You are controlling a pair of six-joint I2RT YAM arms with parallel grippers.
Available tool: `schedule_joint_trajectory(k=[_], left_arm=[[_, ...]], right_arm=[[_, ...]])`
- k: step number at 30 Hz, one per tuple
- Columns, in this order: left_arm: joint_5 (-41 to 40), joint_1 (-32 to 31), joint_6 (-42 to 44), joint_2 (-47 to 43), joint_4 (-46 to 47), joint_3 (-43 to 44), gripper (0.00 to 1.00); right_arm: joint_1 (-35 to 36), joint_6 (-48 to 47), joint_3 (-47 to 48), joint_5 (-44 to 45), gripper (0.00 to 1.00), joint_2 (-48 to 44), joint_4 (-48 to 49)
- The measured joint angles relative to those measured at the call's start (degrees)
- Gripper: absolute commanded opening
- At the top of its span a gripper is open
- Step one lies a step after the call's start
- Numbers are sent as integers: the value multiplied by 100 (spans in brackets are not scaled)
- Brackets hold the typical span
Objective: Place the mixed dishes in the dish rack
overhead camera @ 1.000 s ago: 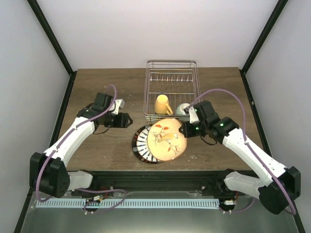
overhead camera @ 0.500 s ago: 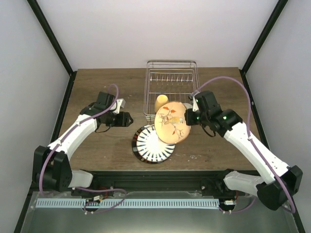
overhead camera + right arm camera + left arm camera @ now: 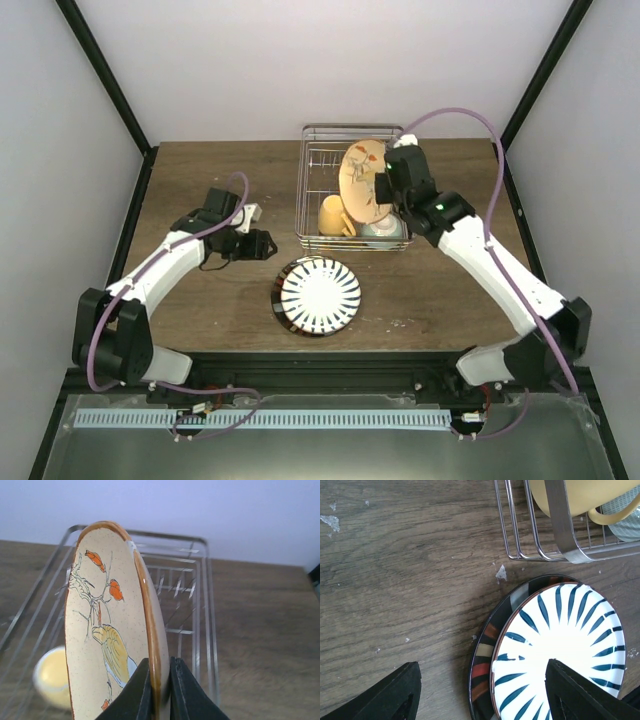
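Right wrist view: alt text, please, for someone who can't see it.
An orange-cream floral plate stands on edge, its rim pinched in the right gripper's jaws, with the wire dish rack behind it. A blurred yellow mug sits in the rack at lower left.

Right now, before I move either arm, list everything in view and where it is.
dish rack: one, silver wire, far middle of the table.
mug: one, yellow, inside the rack, near-left.
bowl: one, pale teal, inside the rack, right of the mug.
floral plate: one, orange-cream, held on edge over the rack.
striped plate: one, white and dark blue, top of a stack before the rack.
dark-rimmed plate: one, dark with coloured patches, under the striped plate.
table: one, brown wood.
left tool: one, black, open and empty, left of the stack.
right tool: one, black, shut on the floral plate's rim.
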Motion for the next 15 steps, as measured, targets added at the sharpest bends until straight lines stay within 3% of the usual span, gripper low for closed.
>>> schedule_joint_trajectory(k=[7, 15], left_arm=[[-46, 2, 33, 181, 33, 107, 70], [-109, 20, 129, 356, 48, 256, 70]], right_arm=[[0, -916, 258, 1403, 1, 903, 994], [0, -1886, 334, 2275, 1, 1611, 2304]])
